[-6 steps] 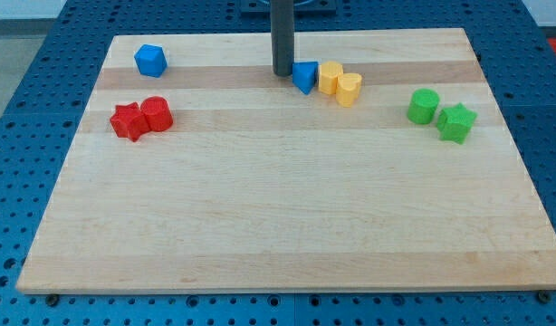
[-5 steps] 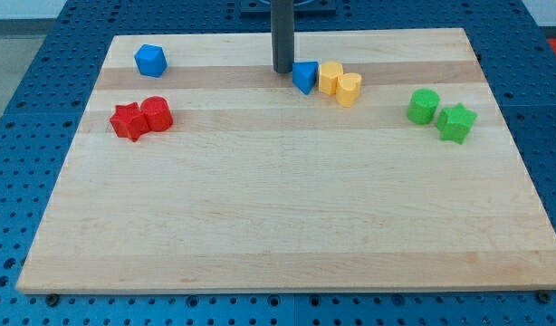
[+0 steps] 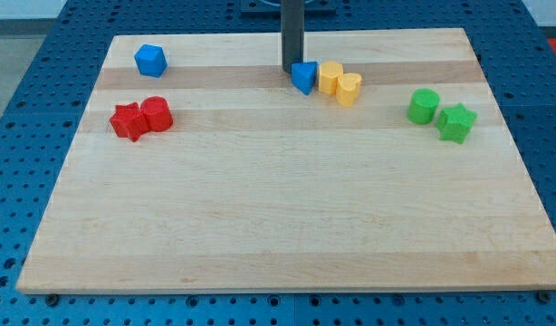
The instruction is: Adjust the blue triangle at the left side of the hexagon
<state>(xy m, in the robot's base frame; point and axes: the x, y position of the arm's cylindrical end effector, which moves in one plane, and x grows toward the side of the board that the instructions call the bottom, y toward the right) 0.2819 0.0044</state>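
The blue triangle (image 3: 304, 77) lies near the view's top centre, touching the left side of the yellow hexagon (image 3: 330, 78). A second yellow block, a rounded one (image 3: 349, 89), touches the hexagon's right side. My tip (image 3: 292, 70) is at the triangle's upper left edge, touching it or nearly so. The dark rod rises straight up out of the view.
A blue cube-like block (image 3: 150, 60) sits at the top left. A red star (image 3: 128, 121) and a red cylinder (image 3: 157, 114) touch at the left. A green cylinder (image 3: 424, 106) and a green star (image 3: 456, 122) sit at the right. The wooden board (image 3: 278, 226) lies on blue pegboard.
My tip has moved a little to the right, closing up against the blue triangle. The blocks have not visibly moved.
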